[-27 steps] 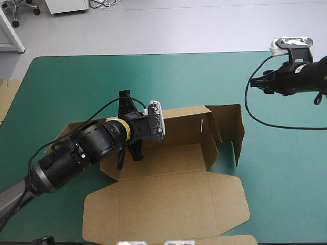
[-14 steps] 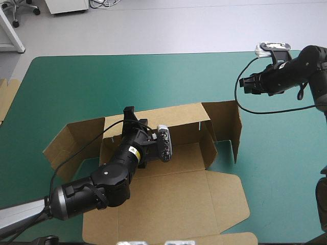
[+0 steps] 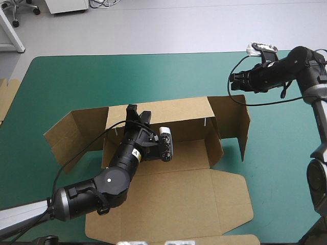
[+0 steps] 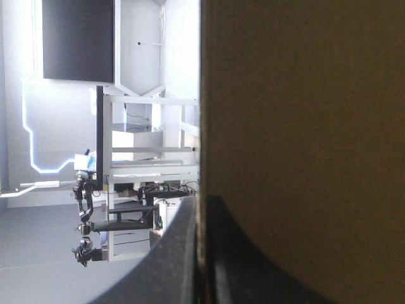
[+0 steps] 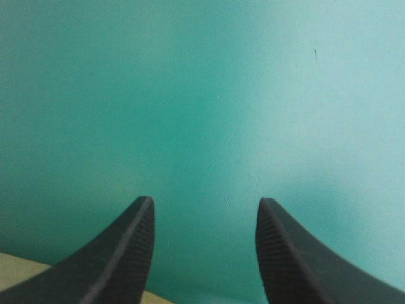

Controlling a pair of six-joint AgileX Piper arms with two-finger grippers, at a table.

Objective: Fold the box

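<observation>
Lying open in the middle of the table (image 3: 66, 81), the box (image 3: 189, 148) is the biggest thing on the teal-green cover (image 5: 190, 95). Its lid (image 3: 173, 199) is flat on the near side, its rear wall (image 3: 179, 113) stands up, and side flaps (image 3: 76, 130) stand out at both ends of that wall. The left arm (image 3: 102, 189) comes over the box's lid from the near left corner. The left gripper (image 3: 136, 113) is at the top of the box's rear wall, a little left of the wall's middle, and it is clenched on the board. In the left wrist view the brown sheet goes down between the two black fingers with almost no gap. The right gripper (image 3: 232, 81) is beyond the box's far right corner, over the cover and well apart from the board. Its fingers are released and stand apart, with only teal-green between them. Far to the left of the box, a small edge of more board (image 3: 6, 97) shows at the table's edge.
</observation>
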